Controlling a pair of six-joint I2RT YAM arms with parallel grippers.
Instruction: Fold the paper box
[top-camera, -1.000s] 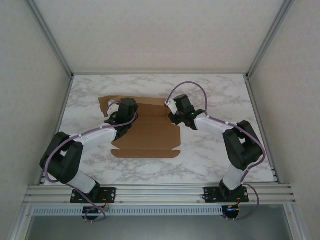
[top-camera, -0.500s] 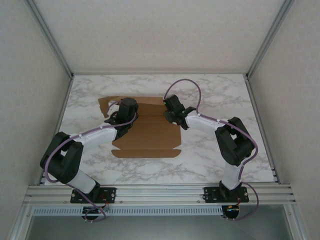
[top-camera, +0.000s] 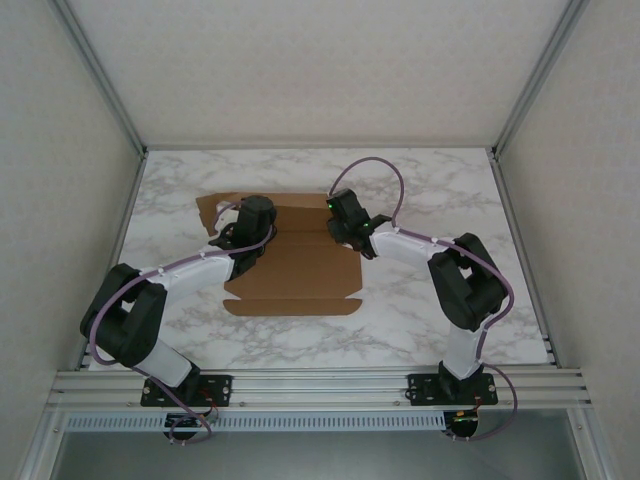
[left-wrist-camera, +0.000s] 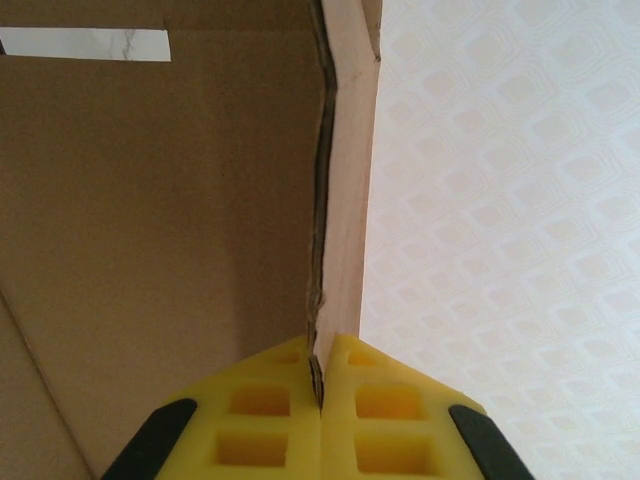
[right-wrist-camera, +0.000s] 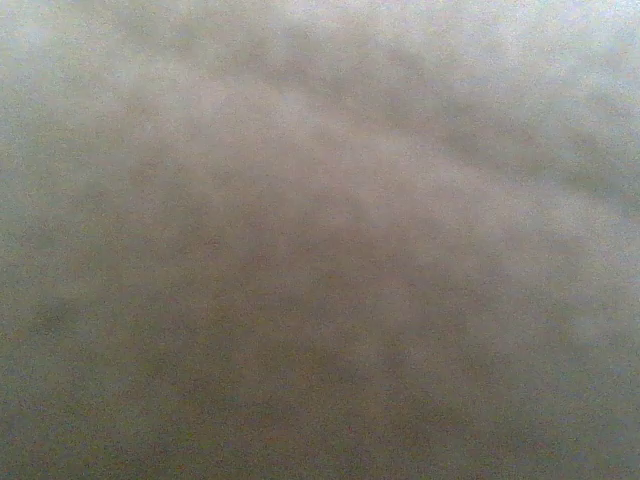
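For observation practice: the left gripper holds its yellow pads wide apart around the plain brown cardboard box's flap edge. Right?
No: the left gripper holds its yellow pads shut on the plain brown cardboard box, at its flap edge; left wrist view.

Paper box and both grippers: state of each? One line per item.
paper box: unfolded, not yet a box, lying mostly flat, with one flap edge raised on its left side.
left gripper: shut, pads pinching the thin edge of that raised flap.
right gripper: low over the box's far edge; fingers hidden from above and the wrist picture is blurred, so open or shut cannot be told.
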